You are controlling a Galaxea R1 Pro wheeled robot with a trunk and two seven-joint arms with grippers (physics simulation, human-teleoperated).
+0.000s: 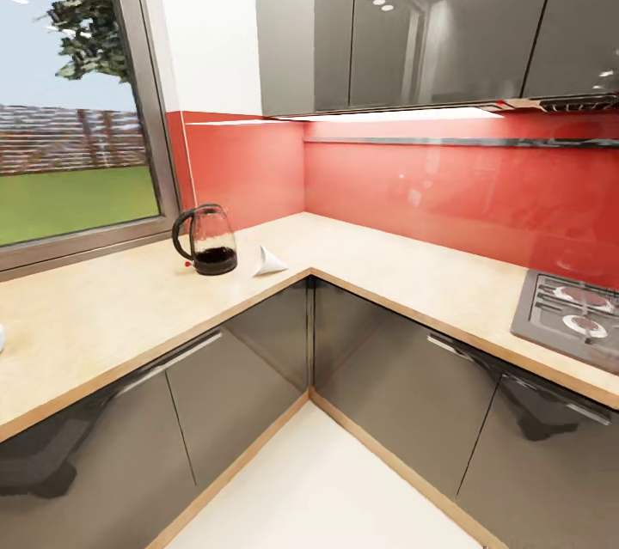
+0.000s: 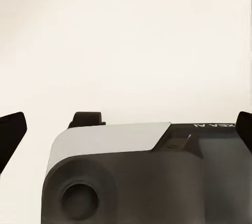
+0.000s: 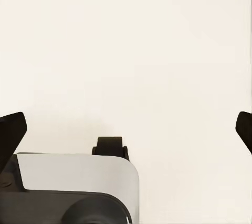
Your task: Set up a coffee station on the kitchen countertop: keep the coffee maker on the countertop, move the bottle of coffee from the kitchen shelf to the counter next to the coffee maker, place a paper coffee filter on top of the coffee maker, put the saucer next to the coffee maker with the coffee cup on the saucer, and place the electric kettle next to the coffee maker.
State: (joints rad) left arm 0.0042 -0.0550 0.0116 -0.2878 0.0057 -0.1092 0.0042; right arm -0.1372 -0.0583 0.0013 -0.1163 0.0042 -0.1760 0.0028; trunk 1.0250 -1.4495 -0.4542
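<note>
Wrapping around an inside corner of the kitchen, a beige L-shaped countertop (image 1: 103,308) runs under a window (image 1: 69,102) on one side and along a red backsplash (image 1: 447,188) on the other. Glossy grey wall cabinets (image 1: 413,16) hang above the backsplash, and matching grey base cabinets (image 1: 258,377) stand below the counter over a pale floor (image 1: 318,489). At the far right of the counter sits a grey gas hob (image 1: 572,317).

On the window-side run, near the corner, the electric kettle (image 1: 206,240) stands upright, with a clear body, a black base and a black handle turned toward the window. Just beside it, toward the corner, lies the paper coffee filter (image 1: 269,261), a small white cone tipped on its side and apart from the kettle. A small white object (image 1: 2,338) is cut off at the left edge of the counter; what it is cannot be told.

In the left wrist view, the left gripper (image 2: 126,129) has its two dark fingertips (image 2: 11,132) set wide apart at the frame's edges, with nothing between them, above part of the robot's grey and white base (image 2: 147,176). In the right wrist view, the right gripper (image 3: 126,129) likewise has its fingertips (image 3: 11,129) spread and clamped on nothing, over the pale floor.
</note>
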